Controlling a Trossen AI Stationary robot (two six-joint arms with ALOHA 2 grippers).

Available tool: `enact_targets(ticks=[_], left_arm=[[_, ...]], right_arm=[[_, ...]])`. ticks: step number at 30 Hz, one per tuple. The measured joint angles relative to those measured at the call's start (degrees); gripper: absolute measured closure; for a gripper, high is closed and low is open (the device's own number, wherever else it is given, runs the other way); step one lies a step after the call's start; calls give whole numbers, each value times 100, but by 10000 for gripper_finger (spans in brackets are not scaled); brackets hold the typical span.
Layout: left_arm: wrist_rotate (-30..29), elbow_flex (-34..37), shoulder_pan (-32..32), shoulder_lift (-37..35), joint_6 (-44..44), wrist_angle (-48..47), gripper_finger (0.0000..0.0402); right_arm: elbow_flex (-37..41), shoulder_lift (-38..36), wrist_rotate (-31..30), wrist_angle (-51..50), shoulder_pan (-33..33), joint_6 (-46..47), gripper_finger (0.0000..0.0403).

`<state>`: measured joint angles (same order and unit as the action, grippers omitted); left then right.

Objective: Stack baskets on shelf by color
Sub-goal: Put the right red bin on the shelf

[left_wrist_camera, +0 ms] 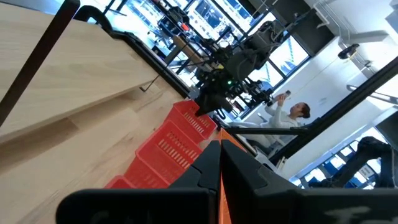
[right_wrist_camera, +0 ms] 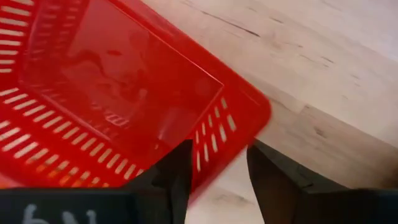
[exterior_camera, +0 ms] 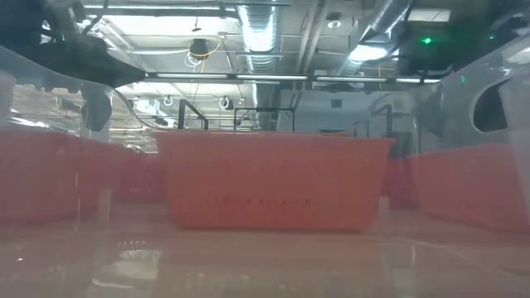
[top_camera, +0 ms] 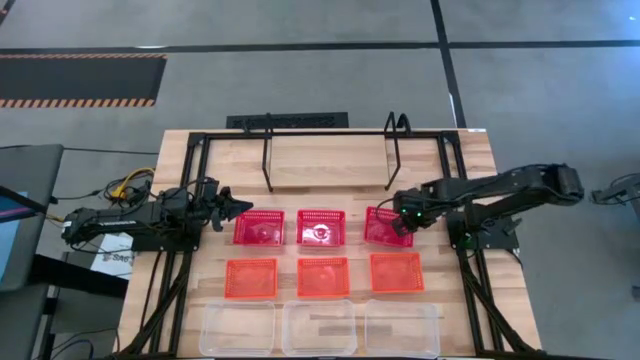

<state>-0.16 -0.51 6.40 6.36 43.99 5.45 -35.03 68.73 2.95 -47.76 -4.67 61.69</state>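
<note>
Nine baskets lie in three rows on the table: red (top_camera: pixel 321 227) farthest, orange (top_camera: pixel 323 276) in the middle, clear (top_camera: pixel 318 327) nearest. The black wire shelf (top_camera: pixel 268 160) stands behind them, nothing on it. My right gripper (top_camera: pixel 405 222) is open over the right red basket (top_camera: pixel 385 228); its fingers stand astride that basket's right wall (right_wrist_camera: pixel 211 149), near a corner. My left gripper (top_camera: pixel 243 208) is shut and hangs just off the far left corner of the left red basket (top_camera: pixel 259 227). The low view shows the middle orange basket (exterior_camera: pixel 273 178). My right gripper comes from above, pointing almost straight down, with one finger (right_wrist_camera: pixel 177 171) inside the right red basket and the other (right_wrist_camera: pixel 270 171) outside its right wall. I cannot tell whether either finger touches the wall. The basket rests on the table.
A larger black tube frame (top_camera: pixel 200 150) runs around the far part of the table and down both sides. Bare wood lies between the shelf and the red row. Cables and a monitor sit off the left edge. A person (left_wrist_camera: pixel 298 112) shows in the room beyond.
</note>
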Motion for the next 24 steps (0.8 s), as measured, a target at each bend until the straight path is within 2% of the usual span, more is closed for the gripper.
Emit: enact_targets(ticks=[3, 8, 11, 15, 24], left_arm=[[0, 0, 1, 1, -1, 0, 401], [0, -1, 0, 0, -2, -2, 401], [0, -2, 1, 1, -2, -9, 401], [0, -2, 0, 1, -3, -14, 401], [0, -2, 2, -1, -2, -191, 401]], right_arm=[[-2, 228, 25, 254, -1, 0, 279], [-14, 363, 25, 571, -1, -109, 384], [-133, 360, 8, 475, 3, -237, 389], [-702, 243, -409, -43, 2, -626, 395], [-3146, 164, -1060, -1460, 57, -1822, 398]])
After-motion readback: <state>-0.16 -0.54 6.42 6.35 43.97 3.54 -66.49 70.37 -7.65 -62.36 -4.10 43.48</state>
